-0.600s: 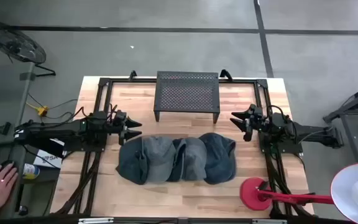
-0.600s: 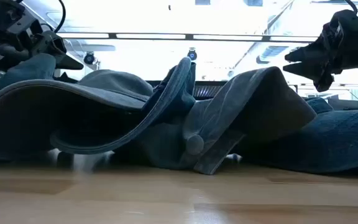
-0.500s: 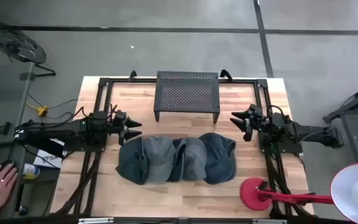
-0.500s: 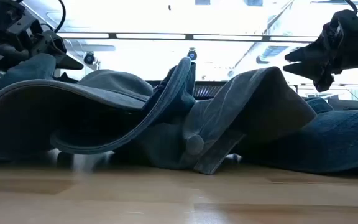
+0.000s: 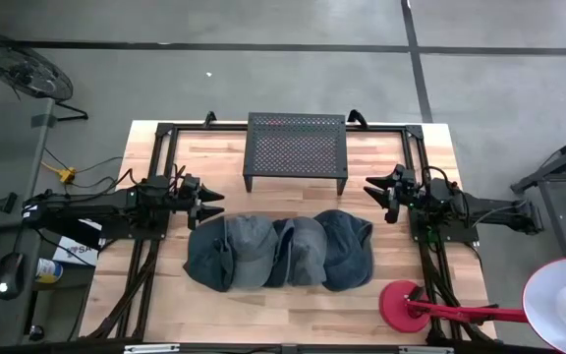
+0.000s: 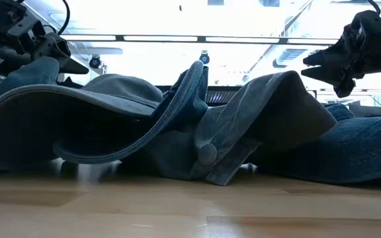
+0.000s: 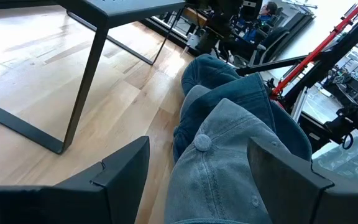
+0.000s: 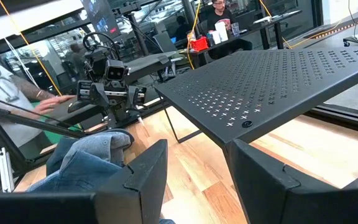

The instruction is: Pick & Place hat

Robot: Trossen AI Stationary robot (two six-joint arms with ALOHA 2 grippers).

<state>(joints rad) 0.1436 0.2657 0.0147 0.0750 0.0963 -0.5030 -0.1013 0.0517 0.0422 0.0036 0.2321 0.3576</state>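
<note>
Several denim hats lie overlapping in a row mid-table: a dark blue cap [image 5: 229, 251] at the left, then a grey one, more in the middle, and a dark blue one [image 5: 350, 246] at the right. In the low view a grey cap's brim [image 6: 78, 125] curves up off the wood. My left gripper [image 5: 214, 204] hovers open just beyond the left cap's far-left edge, with a grey cap's top button [image 7: 202, 142] showing between its fingers. My right gripper [image 5: 373, 192] hovers open off the right hat's far-right side, pointing at the black stand [image 8: 272, 81].
A black perforated metal stand [image 5: 296, 147] is at the table's far middle. A red lamp base [image 5: 401, 300] sits at the near right corner, its white shade [image 5: 563, 300] off the table. Black frame rails [image 5: 155, 167] run along both sides. A person [image 8: 5, 81] is beyond the table's left.
Both arms and the hats have kept still. A person's hand that rested beyond the table's left edge has drawn away almost out of the high view.
</note>
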